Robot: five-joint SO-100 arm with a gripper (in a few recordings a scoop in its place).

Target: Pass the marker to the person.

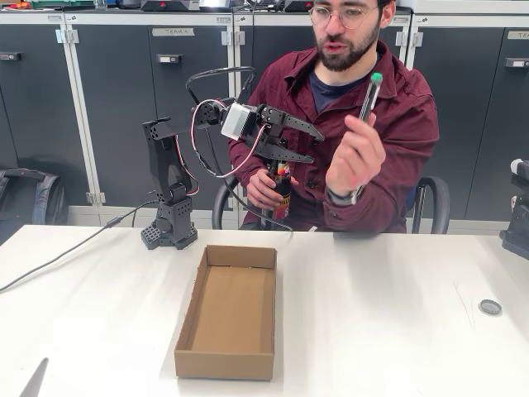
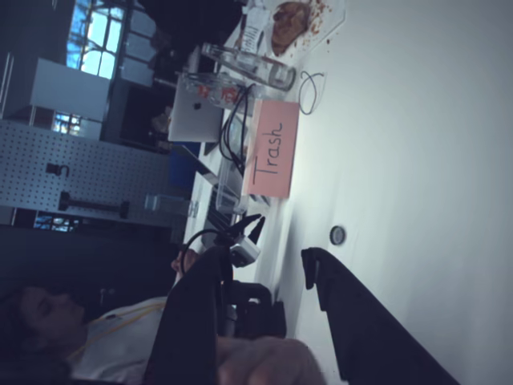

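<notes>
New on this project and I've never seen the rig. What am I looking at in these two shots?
The black machine is a small robot arm standing on a white table. Its end effector, a two-finger claw, is raised toward the person; it is open and holds nothing.

The fixed view comes from a camera facing the person across the table. The wrist view comes from a camera riding on the arm and lies on its side; the dark fingers frame its lower part, and a pink "Trash" sign sits further off.

On the table lies an open cardboard box. The person's raised hand holds the marker, green cap up. The lower hand grips a dark object with a colourful label.
</notes>
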